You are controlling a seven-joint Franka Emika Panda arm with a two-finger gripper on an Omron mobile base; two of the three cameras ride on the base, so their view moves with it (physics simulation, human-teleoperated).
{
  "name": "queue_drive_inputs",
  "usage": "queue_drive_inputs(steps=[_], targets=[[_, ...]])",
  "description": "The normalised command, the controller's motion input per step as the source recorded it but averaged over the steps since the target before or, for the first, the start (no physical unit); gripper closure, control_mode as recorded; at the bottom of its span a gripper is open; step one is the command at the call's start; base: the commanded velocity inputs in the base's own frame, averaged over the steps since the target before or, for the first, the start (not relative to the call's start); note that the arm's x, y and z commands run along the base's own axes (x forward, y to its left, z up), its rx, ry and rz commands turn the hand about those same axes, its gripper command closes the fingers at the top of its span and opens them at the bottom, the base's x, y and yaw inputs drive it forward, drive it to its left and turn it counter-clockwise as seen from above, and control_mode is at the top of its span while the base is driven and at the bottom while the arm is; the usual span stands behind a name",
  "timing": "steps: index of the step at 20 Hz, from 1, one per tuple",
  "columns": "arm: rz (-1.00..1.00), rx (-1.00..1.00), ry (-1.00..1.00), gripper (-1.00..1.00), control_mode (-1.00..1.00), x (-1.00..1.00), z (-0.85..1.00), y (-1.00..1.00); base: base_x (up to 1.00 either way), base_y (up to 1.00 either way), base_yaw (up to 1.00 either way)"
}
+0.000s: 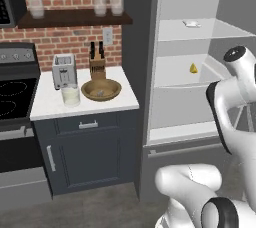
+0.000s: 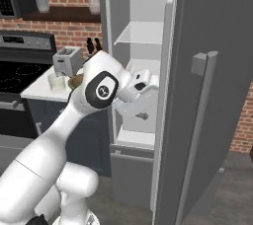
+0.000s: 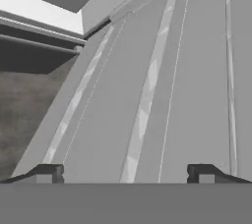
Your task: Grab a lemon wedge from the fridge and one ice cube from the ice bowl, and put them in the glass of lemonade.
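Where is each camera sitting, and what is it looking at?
Left base view: behind the arm, to its left, facing the open fridge, the lemon wedge, bowl and glass of lemonade; the white arm rises at lower right.
Right base view: behind, to its right, facing the fridge door; the arm rises at lower left.
Hand view: on the hand, its tips wide apart, looking along pale fridge surfaces.
Both base views share fridge, toaster and stove.

Glossy white rounded arm links (image 2: pixel 54 135) with dark joint caps, one bearing a faint white mark; small dark fingertips (image 3: pixel 48 173).
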Motion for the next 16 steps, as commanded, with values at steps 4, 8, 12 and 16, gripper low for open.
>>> queue_drive_inputs(steps=[4,8,12,16], targets=[[-0.10,0.00,0.05,-1.00,-1.00,-0.46,-0.61,-1.00,0.00,0.00,0.00],[-0.10,0.00,0.03,-1.00,-1.00,-0.60,-0.64,-1.00,0.00,0.00,0.00],[-0.04,-0.08,-0.04,-1.00,-1.00,-0.88,-0.25,-0.68,0.00,0.00,0.00],[0.00,-0.14,-0.33,-1.00,-1.00,-0.58,0.34,0.69,0.00,0.00,0.00]])
